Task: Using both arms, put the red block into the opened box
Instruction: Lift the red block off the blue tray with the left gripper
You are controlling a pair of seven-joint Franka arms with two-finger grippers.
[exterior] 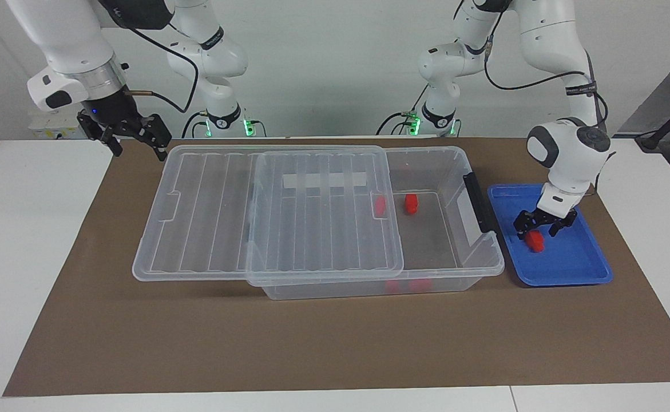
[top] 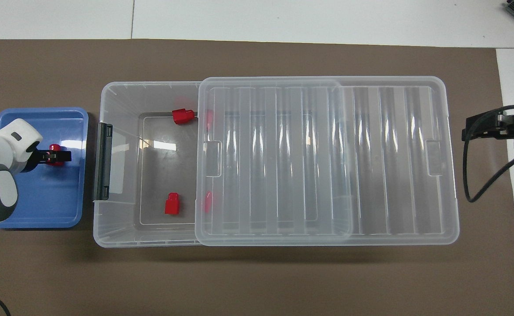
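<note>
A red block (exterior: 535,242) (top: 54,147) lies in the blue tray (exterior: 569,269) (top: 46,206). My left gripper (exterior: 536,232) (top: 57,156) hangs low over it, open, one finger on each side of the block. The clear box (exterior: 443,166) (top: 120,96) stands beside the tray, open at that end. Its ribbed lid (exterior: 266,212) (top: 327,158) is slid toward the right arm's end. Two more red blocks (exterior: 411,203) (top: 182,116) (top: 171,203) lie in the open part. My right gripper (exterior: 140,151) (top: 469,129) is raised and open past the lid's end, holding nothing.
A black latch (exterior: 478,200) (top: 103,160) sits on the box end that faces the tray. Everything rests on a brown mat (exterior: 312,343) (top: 257,281) on the white table. A black cable loops down from the right wrist.
</note>
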